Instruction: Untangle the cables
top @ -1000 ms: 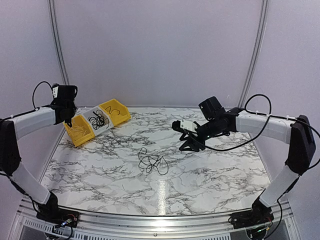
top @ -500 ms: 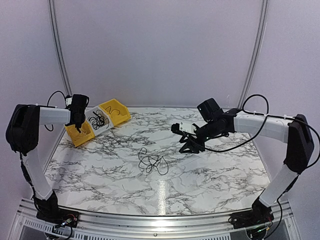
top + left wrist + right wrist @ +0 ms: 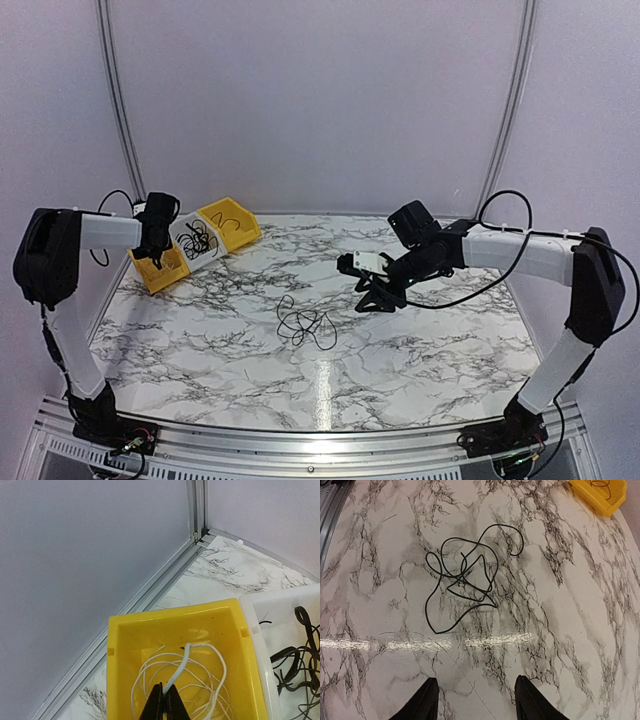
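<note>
1. On the marble table (image 3: 450, 350), near its middle, the loose cable tangle (image 3: 305, 325) (image 3: 462, 582) lies in thin black overlapping loops, apart from everything else.
2. At the far left corner three bins stand in a row: the near yellow bin (image 3: 165, 270) (image 3: 170, 612), the white bin (image 3: 186, 228) (image 3: 260, 645) and the far yellow bin (image 3: 235, 225).
3. A heap of black cables (image 3: 197, 240) (image 3: 300, 665) lies inside the white bin.
4. The right gripper (image 3: 378, 298) (image 3: 477, 702) hangs above the table to the right of the tangle, fingers spread wide and holding nothing.
5. The left gripper (image 3: 157, 252) (image 3: 164, 700) is over the near yellow bin, fingers pressed together on a white cord (image 3: 200, 652) coiled inside.
</note>
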You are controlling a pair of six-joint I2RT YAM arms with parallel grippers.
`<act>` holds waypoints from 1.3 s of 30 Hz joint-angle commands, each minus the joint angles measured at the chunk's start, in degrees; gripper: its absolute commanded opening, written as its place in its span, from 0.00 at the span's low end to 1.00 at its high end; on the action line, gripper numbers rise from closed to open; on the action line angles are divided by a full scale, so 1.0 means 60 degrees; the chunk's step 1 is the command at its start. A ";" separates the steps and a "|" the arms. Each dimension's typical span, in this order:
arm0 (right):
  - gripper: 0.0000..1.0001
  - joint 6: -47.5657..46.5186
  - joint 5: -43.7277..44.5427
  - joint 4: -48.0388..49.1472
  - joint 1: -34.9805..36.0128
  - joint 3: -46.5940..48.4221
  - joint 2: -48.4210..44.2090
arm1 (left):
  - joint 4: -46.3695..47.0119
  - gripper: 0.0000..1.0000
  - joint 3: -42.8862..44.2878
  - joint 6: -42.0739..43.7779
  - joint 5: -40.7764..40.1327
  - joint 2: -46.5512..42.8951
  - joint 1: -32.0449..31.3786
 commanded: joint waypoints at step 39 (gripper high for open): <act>0.63 0.2468 -0.1498 -0.0268 0.0197 0.2039 0.3452 | -0.0210 0.57 0.0301 0.1024 0.7684 -0.0994 -0.4627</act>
